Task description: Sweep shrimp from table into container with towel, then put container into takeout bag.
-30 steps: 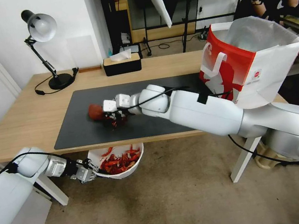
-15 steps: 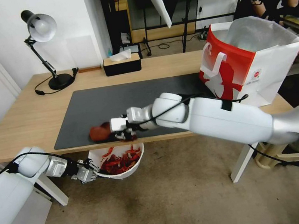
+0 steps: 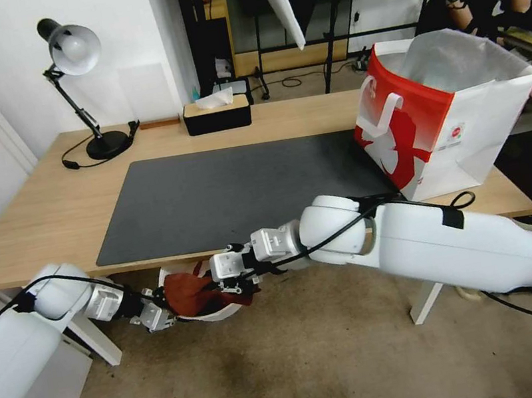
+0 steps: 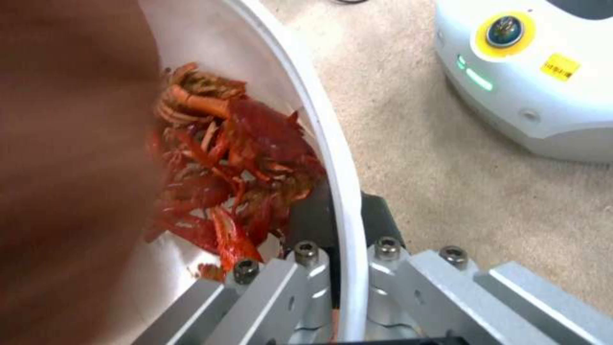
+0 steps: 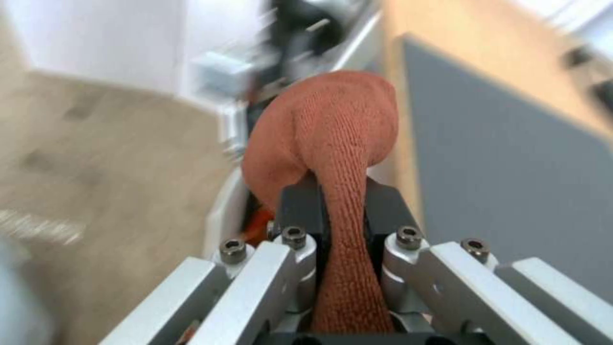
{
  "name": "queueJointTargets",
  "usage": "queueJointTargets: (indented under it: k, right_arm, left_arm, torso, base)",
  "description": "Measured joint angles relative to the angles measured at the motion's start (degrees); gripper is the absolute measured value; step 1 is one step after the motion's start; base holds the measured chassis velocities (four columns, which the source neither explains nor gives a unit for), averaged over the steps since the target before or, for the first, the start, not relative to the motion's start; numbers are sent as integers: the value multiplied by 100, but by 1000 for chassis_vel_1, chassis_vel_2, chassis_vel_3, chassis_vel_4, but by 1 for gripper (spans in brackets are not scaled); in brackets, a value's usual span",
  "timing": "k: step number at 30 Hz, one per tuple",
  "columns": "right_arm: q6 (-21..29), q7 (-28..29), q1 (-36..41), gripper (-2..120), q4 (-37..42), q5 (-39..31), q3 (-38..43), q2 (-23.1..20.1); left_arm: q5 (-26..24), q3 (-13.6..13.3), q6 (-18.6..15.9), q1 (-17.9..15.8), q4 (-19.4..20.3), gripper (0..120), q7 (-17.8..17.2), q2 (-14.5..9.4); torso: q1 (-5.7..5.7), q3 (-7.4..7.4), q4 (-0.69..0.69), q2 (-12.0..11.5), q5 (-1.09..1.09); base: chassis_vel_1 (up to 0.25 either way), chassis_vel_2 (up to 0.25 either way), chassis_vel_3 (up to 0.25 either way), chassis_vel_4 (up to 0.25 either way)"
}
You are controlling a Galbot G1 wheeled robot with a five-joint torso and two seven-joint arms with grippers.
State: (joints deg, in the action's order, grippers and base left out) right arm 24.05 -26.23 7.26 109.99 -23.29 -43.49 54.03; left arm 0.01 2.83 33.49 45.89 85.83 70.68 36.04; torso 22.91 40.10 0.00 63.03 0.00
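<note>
The white container hangs just below the front edge of the table, and my left gripper is shut on its rim. The left wrist view shows the rim pinched in that gripper, with red shrimp piled inside. My right gripper is shut on the rust-brown towel, which droops over the bowl's mouth and hides most of its contents. In the right wrist view the towel bulges out past the gripper. The red-and-white takeout bag stands open at the table's right end.
A dark grey mat covers the table's middle. A desk lamp and a black tissue box stand along the far edge. White table legs flank the carpet below. The robot's base is close to the bowl.
My right gripper dragged the towel across the mat to the front edge and down over the bowl. The shrimp that lay before it left the mat. The left arm held still.
</note>
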Motion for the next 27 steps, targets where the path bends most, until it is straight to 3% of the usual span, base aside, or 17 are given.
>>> queueJointTargets:
  k: [5,10,13,14,16,17,19,22,27]
  right_arm:
    - [-19,313,305,5,183,-7,1072,-279]
    - [11,413,486,5,319,-12,1545,-620]
    - [452,1063,1638,5,725,55,2773,-1350]
    - [452,1063,1638,5,725,55,2773,-1350]
    - [706,1429,2372,5,893,83,3312,-1586]
    - [706,1429,2372,5,893,83,3312,-1586]
    - [844,1925,3313,5,1007,171,4055,-1715]
    - [824,2228,3795,5,961,282,4386,-1676]
    - [650,2566,4082,5,619,429,4581,-1497]
  left_arm:
    - [7,4,-24,127,218,0,59,-70]
    - [6,7,-57,199,372,0,65,-137]
    - [9,-2,-95,265,667,0,75,-185]
    - [9,-2,-95,265,667,0,75,-185]
    - [12,-16,-96,339,784,0,81,-205]
    - [12,-16,-96,339,784,0,81,-205]
    - [37,-58,-96,396,885,0,94,-189]
    - [45,-109,-96,400,930,0,103,-160]
    - [42,-197,-95,382,975,0,109,-152]
  torso:
    - [1,1,1,0,0]
    - [0,1,1,0,1]
    - [1,0,-4,0,2]
    - [1,0,-4,0,2]
    - [1,1,-3,0,3]
    - [1,1,-3,0,3]
    - [0,0,-1,0,4]
    - [1,0,-1,0,2]
    - [0,0,0,0,1]
  base:
    - [0,0,0,0]
    - [0,0,0,0]
    - [0,0,0,0]
    - [0,0,0,0]
    - [0,0,0,0]
    - [0,0,0,0]
    - [0,0,0,0]
    - [0,0,0,0]
    - [0,0,0,0]
